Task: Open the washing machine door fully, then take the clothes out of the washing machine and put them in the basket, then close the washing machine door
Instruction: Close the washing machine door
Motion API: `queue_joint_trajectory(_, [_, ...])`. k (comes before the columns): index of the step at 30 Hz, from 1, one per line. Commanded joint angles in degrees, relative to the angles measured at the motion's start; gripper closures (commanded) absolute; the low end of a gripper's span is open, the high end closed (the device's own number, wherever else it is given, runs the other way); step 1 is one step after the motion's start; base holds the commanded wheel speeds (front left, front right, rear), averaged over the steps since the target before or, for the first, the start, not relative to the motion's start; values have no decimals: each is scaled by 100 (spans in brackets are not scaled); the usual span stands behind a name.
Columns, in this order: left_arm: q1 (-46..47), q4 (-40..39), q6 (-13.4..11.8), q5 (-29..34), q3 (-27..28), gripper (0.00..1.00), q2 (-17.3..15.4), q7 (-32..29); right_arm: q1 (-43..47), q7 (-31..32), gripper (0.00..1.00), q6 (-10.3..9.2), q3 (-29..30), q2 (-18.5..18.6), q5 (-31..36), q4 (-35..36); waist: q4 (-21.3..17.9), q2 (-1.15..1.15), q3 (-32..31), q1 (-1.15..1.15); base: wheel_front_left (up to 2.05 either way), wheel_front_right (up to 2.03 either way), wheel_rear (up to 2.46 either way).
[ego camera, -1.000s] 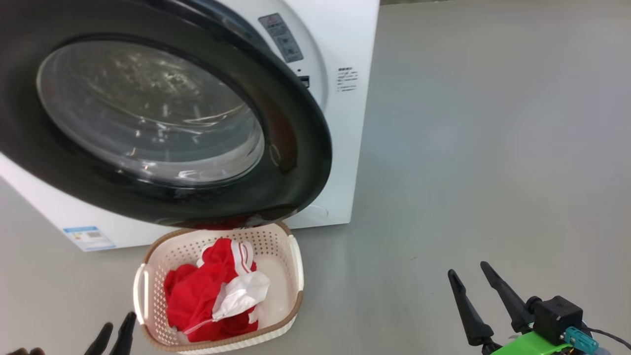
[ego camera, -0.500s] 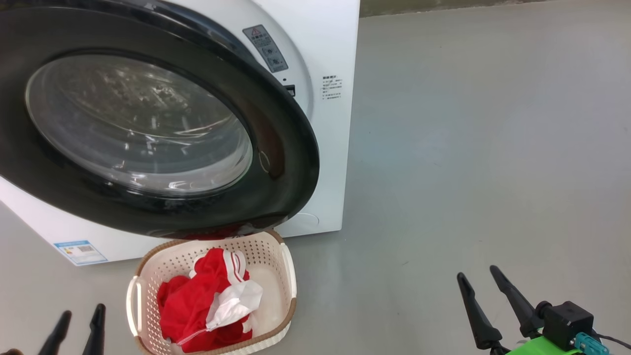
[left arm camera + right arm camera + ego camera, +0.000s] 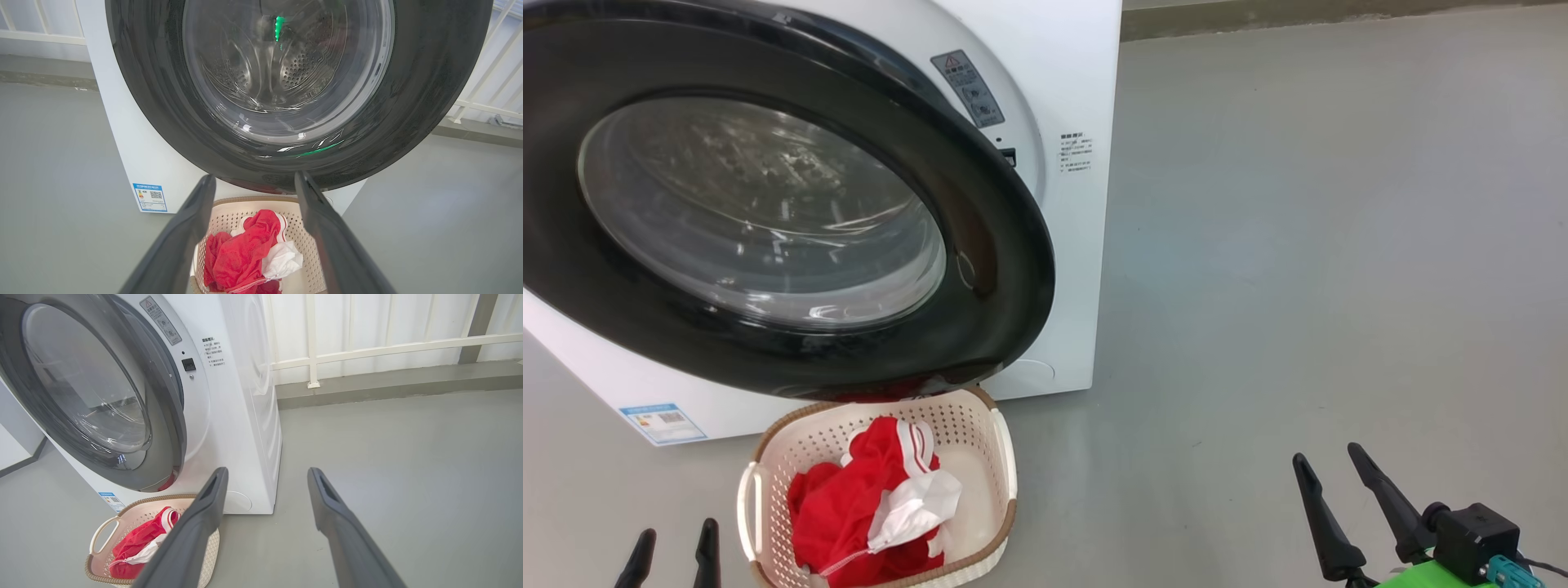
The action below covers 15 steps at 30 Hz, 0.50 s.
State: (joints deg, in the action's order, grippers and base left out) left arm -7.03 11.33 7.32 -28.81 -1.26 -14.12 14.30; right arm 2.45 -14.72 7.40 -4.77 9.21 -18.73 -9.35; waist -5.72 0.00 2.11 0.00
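The washing machine (image 3: 1078,65) stands at the upper left, its door (image 3: 1005,269) hanging ajar with a gap to the white front. Through the door (image 3: 408,102) glass in the left wrist view I see the steel drum. Below the door sits the basket (image 3: 1003,465) holding the red and white clothes (image 3: 849,506). A red patch shows at the door's lower edge (image 3: 168,484); cloth or reflection, I cannot tell. My left gripper (image 3: 676,543) is open and empty, just left of the basket. My right gripper (image 3: 1327,457) is open and empty, well to its right.
Bare grey floor spreads right of the machine. A white railing and panelled wall (image 3: 367,347) run behind it, with a low kerb along the floor. A blue label (image 3: 662,420) marks the machine's lower left corner.
The head camera has shifted, so the whole picture slid. My left gripper has drawn a little away from the basket's left handle. Both grippers stay open; clothes and basket are unmoved.
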Motion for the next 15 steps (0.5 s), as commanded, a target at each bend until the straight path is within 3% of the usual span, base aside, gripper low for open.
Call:
queue_joint_trajectory(1, [84, -114, 17, 117, 291, 0, -41, 69, 10, -28, 0, 9, -92, 82, -75, 137, 1, 0, -10, 0, 0, 0, 0])
queue_joint_trajectory(5, [29, -126, 17, 228, 384, 0, 92, 70, 53, -28, 0, 9, -50, 74, -71, 142, 22, 0, -37, 0, 0, 0, 0])
queue_joint_trajectory(15, [68, -179, 17, 255, 392, 0, 78, 70, 45, -28, 0, 9, -52, 65, -56, 143, 86, 0, -65, 0, 0, 0, 0])
